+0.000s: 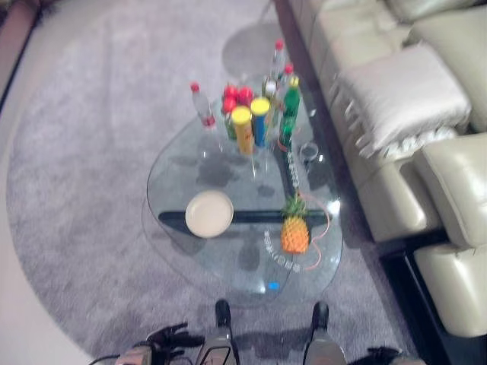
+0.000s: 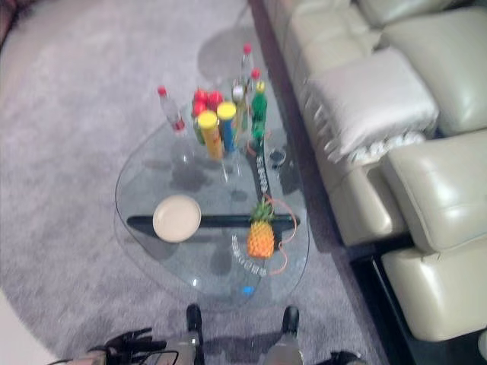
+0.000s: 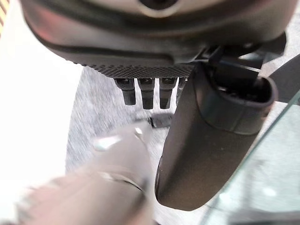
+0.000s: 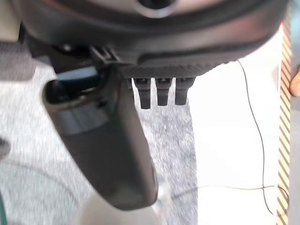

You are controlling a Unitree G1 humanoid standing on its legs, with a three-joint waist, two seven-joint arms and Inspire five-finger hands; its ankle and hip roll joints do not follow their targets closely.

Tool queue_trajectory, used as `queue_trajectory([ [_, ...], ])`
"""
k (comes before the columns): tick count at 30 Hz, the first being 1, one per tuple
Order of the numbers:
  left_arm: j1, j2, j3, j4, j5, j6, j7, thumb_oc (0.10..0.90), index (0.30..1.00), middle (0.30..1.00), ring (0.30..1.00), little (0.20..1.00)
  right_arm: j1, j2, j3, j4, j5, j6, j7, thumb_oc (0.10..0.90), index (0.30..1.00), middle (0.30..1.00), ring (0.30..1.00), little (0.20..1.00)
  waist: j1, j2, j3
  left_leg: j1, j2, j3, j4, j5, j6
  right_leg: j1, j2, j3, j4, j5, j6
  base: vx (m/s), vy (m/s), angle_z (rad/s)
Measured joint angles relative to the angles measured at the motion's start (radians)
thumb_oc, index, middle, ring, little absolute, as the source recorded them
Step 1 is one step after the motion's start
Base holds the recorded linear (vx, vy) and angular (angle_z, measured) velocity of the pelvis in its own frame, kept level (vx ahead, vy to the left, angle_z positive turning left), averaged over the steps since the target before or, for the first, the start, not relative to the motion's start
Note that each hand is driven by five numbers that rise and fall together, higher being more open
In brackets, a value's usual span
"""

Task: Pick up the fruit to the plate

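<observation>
Left robot hand (image 1: 169, 336): low at the near edge, short of the bench and on the plate's side; its wrist view shows fingers straight and thumb apart, nothing held.
Right robot hand (image 4: 112, 150): its wrist view shows straight fingers and a free thumb over grey carpet, empty.
Bench (image 1: 171, 163): a clear glass top on the carpet, just ahead of both hands.
Pineapple (image 1: 295, 232): on the near right part of the bench, right of the plate and apart from it; crown pointing away from the robot, long axis running near-to-far.
Plate (image 1: 209, 214): pale, round and empty, on the bench left of the pineapple.
Bottles and cans (image 1: 251, 114): clustered at the far end, well beyond the plate.
Sofa (image 1: 396, 99): along the bench's right side.
Key relation: the pineapple lies ahead on the right, so the right hand looks the nearer; the fruit would then travel leftward to the plate.
</observation>
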Motion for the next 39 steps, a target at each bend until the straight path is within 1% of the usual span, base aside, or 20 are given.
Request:
queue_trajectory([
  [1,-0.007,0.003,0.001,-0.02,-0.037,-0.005,-0.004,0.8,0.9,0.9,0.9,0.9,-0.015,-0.013,-0.002,-0.012,0.012,-0.012,-0.001,0.8,0.9,0.9,0.9,0.9,0.001,-0.002,0.013,-0.015,0.0,-0.003,0.0,0.006,0.001,-0.014,0.0,0.0,0.0,0.006,0.0,-0.16,-0.048,0.05],
  [4,-0.08,0.024,0.001,-0.058,-0.13,-0.015,-0.003,0.8,0.9,0.9,0.9,0.9,-0.075,-0.037,-0.003,-0.026,0.061,-0.066,-0.007,0.8,0.9,0.9,0.9,0.9,0.005,-0.012,0.075,-0.057,0.0,-0.011,0.001,0.024,0.002,-0.052,0.004,0.001,0.001,0.02,-0.004,-0.17,-0.045,0.05],
  [6,-0.148,0.043,0.002,-0.063,-0.188,-0.024,0.009,0.8,0.9,0.9,0.9,0.9,-0.104,-0.038,-0.003,-0.055,0.089,-0.107,-0.025,0.8,0.9,0.9,0.9,0.9,0.006,-0.016,0.12,-0.105,0.001,-0.017,0.032,0.025,0.002,-0.084,0.004,0.001,0.004,0.031,-0.009,-0.16,-0.028,0.02],
  [9,-0.227,0.067,0.006,-0.089,-0.223,-0.046,0.045,0.8,0.9,0.9,0.9,0.9,-0.157,-0.037,-0.002,-0.095,0.118,-0.144,-0.044,0.8,0.9,0.9,0.9,0.9,-0.002,-0.016,0.182,-0.17,0.002,-0.022,0.068,0.025,0.003,-0.148,0.001,0.003,0.04,0.032,-0.011,-0.13,-0.01,0.01],
  [10,-0.246,0.069,0.006,-0.094,-0.236,-0.053,0.061,0.8,0.9,0.9,0.9,0.9,-0.169,-0.036,0.0,-0.102,0.123,-0.155,-0.047,0.8,0.9,0.9,0.9,0.9,-0.003,-0.016,0.192,-0.192,0.002,-0.025,0.08,0.025,0.004,-0.174,-0.002,0.004,0.06,0.029,-0.012,-0.11,-0.008,0.02],
  [13,-0.292,0.069,0.005,-0.108,-0.256,-0.067,0.099,0.8,0.9,0.9,0.9,0.9,-0.192,-0.028,0.003,-0.113,0.126,-0.177,-0.07,0.8,0.9,0.9,0.9,0.9,-0.004,-0.023,0.199,-0.261,0.003,-0.038,0.123,0.022,0.008,-0.248,-0.007,0.009,0.119,0.014,-0.015,-0.1,-0.014,0.02],
  [14,-0.306,0.069,0.003,-0.108,-0.261,-0.076,0.112,0.8,0.9,0.9,0.9,0.9,-0.196,-0.024,0.004,-0.121,0.127,-0.187,-0.077,0.8,0.9,0.9,0.9,0.9,-0.003,-0.03,0.203,-0.283,0.004,-0.04,0.141,0.019,0.011,-0.279,-0.009,0.018,0.155,0.0,-0.017,-0.08,-0.026,-0.02],
  [15,-0.32,0.071,0.002,-0.109,-0.263,-0.089,0.134,0.8,0.9,0.9,0.9,0.9,-0.209,-0.017,0.005,-0.124,0.129,-0.2,-0.085,0.8,0.9,0.9,0.9,0.9,-0.003,-0.042,0.21,-0.309,0.005,-0.041,0.167,0.013,0.017,-0.322,-0.014,0.03,0.208,-0.02,-0.019,-0.08,-0.034,-0.01],
  [17,-0.327,0.07,0.001,-0.11,-0.265,-0.096,0.154,0.8,0.9,0.9,0.9,0.9,-0.223,-0.016,0.008,-0.124,0.144,-0.207,-0.09,0.8,0.9,0.9,0.9,0.9,-0.005,-0.048,0.213,-0.339,0.004,-0.047,0.194,0.009,0.018,-0.364,-0.022,0.038,0.26,-0.04,-0.021,-0.06,-0.037,0.03],
  [18,-0.33,0.07,-0.001,-0.111,-0.273,-0.098,0.165,0.8,0.9,0.9,0.9,0.9,-0.224,-0.016,0.008,-0.124,0.152,-0.217,-0.1,0.8,0.9,0.9,0.9,0.9,-0.006,-0.05,0.213,-0.36,0.003,-0.053,0.212,0.005,0.018,-0.39,-0.025,0.047,0.294,-0.06,-0.022,-0.06,-0.033,0.03],
  [20,-0.334,0.072,0.0,-0.11,-0.281,-0.109,0.195,0.8,0.9,0.9,0.9,0.9,-0.23,-0.016,0.014,-0.124,0.159,-0.228,-0.115,0.8,0.9,0.9,0.9,0.9,-0.005,-0.051,0.213,-0.398,0.005,-0.059,0.241,0.0,0.02,-0.439,-0.028,0.059,0.345,-0.08,-0.027,-0.04,-0.02,0.02],
  [27,-0.342,0.074,0.002,-0.103,-0.28,-0.132,0.306,0.8,0.9,0.9,0.9,0.9,-0.272,-0.016,0.026,-0.141,0.167,-0.24,-0.128,0.8,0.9,0.9,0.9,0.9,-0.005,-0.054,0.215,-0.507,0.018,-0.069,0.301,-0.007,0.018,-0.568,-0.03,0.071,0.433,-0.093,-0.041,-0.04,-0.021,-0.02],
  [33,-0.345,0.074,0.002,-0.104,-0.279,-0.138,0.349,0.8,0.9,0.9,0.9,0.9,-0.307,-0.016,0.053,-0.185,0.199,-0.259,-0.139,0.8,0.9,0.9,0.9,0.9,-0.004,-0.057,0.217,-0.548,0.028,-0.071,0.32,-0.007,0.018,-0.613,-0.026,0.083,0.451,-0.093,-0.045,-0.01,-0.018,-0.04],
  [39,-0.353,0.074,0.001,-0.105,-0.275,-0.138,0.351,0.8,0.9,0.9,0.9,0.9,-0.321,-0.016,0.067,-0.237,0.205,-0.265,-0.171,0.8,0.9,0.9,0.9,0.9,-0.004,-0.058,0.217,-0.565,0.029,-0.076,0.332,-0.008,0.02,-0.63,-0.026,0.083,0.475,-0.102,-0.054,0.0,-0.001,0.01],
])
